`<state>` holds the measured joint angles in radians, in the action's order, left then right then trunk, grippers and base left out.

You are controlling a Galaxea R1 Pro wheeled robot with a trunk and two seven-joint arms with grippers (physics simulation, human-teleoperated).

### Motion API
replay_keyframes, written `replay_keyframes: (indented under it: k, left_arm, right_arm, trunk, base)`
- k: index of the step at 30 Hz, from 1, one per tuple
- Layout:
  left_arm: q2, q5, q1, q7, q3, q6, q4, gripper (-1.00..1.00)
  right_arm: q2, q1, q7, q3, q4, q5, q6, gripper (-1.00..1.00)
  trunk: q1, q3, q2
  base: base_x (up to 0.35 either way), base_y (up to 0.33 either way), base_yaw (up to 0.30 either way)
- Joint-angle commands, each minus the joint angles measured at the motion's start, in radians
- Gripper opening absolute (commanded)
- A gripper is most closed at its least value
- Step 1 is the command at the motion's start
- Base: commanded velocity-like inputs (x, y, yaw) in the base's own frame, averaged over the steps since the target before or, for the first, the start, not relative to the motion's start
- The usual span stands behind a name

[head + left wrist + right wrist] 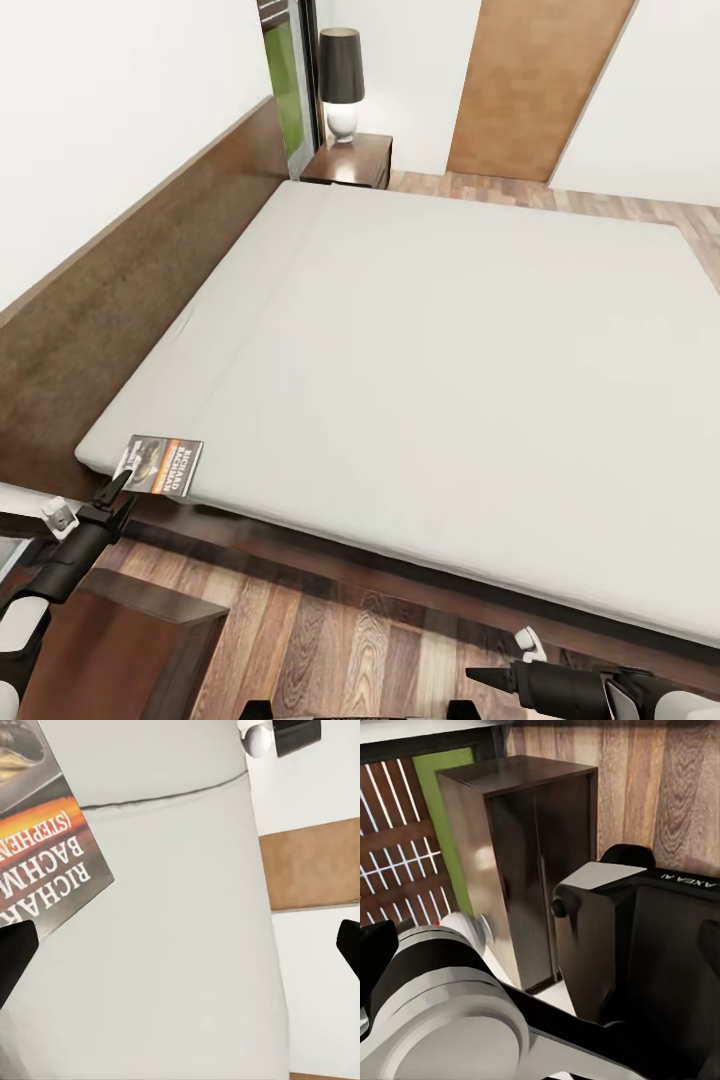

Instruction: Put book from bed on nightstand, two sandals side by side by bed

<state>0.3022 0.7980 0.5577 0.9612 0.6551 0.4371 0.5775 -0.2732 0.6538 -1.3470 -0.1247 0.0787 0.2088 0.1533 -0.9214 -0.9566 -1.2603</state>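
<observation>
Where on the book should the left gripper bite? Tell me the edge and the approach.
Grip the book by its corner overhanging the mattress edge, coming from the floor side where the left gripper sits. It lies flat and thin, so only that near edge probably lets a finger underneath.

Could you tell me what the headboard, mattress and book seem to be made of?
Headboard: matte brown wood, judging by faint grain. Mattress: plain white fabric, smooth with a seam line. Book: probably paper with a printed, slightly glossy cover.
</observation>
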Motion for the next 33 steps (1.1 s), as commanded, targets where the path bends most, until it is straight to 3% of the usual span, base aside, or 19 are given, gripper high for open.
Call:
replay_keyframes:
  k: [1,23,33]
  left_arm:
    - [0.000,0.004,0.001,0.002,0.001,0.009,-0.001,1.00]
    - [0.000,0.004,0.000,0.002,0.001,0.008,0.000,1.00]
    - [0.000,0.004,0.000,0.002,0.001,0.008,-0.001,1.00]
  right_arm:
    - [0.000,0.001,-0.004,-0.008,0.003,0.011,0.010,1.00]
    - [0.000,0.001,-0.004,-0.009,0.003,0.011,0.011,1.00]
    - [0.000,0.001,-0.004,-0.008,0.003,0.011,0.011,1.00]
  trunk:
    - [-0.004,-0.004,-0.008]
    - [-0.088,-0.073,-0.162]
    - [-0.088,-0.073,-0.162]
  base:
    - [0.000,0.000,0.000]
    - [0.000,0.000,0.000]
    - [0.000,0.000,0.000]
